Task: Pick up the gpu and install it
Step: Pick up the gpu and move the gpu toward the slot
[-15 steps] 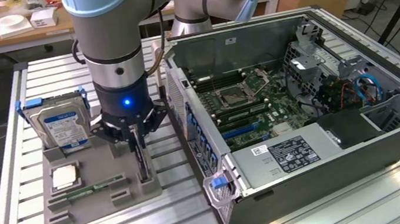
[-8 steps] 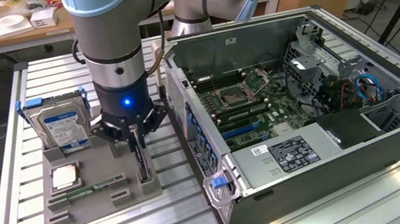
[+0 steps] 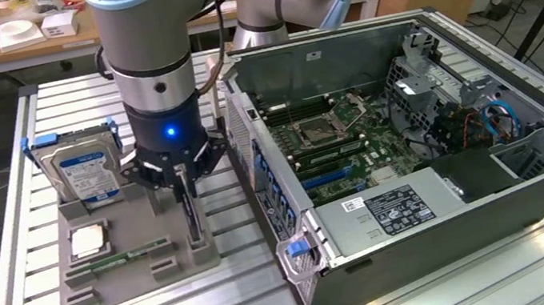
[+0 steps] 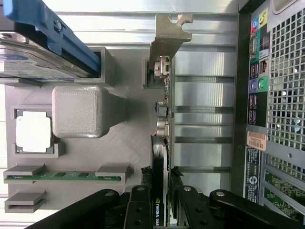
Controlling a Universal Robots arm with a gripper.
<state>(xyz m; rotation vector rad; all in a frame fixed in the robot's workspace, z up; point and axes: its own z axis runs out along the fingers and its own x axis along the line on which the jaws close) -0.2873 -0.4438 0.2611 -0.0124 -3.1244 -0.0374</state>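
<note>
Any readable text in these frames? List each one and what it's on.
"NVIDIA QUA", cut off at the frame edge: on the gpu, along its edge.
Label on the hard drive: too small to read.
Label on the power supply: too small to read.
Orange sticker on the case back: blurred.

The black open computer case (image 3: 260, 178) stands just beside the grey plastic holder tray (image 3: 130, 283), so on the exterior view's right of the upright dark gpu card (image 3: 190, 213) there is only a narrow gap. On the exterior view's left, a silver hard drive with blue rails (image 3: 86, 172) and a grey square block (image 4: 76, 110) stand in the way. Above the green motherboard (image 3: 340, 138) the case is open from the top. Blue cables (image 3: 502, 118) crowd its right end.
</note>
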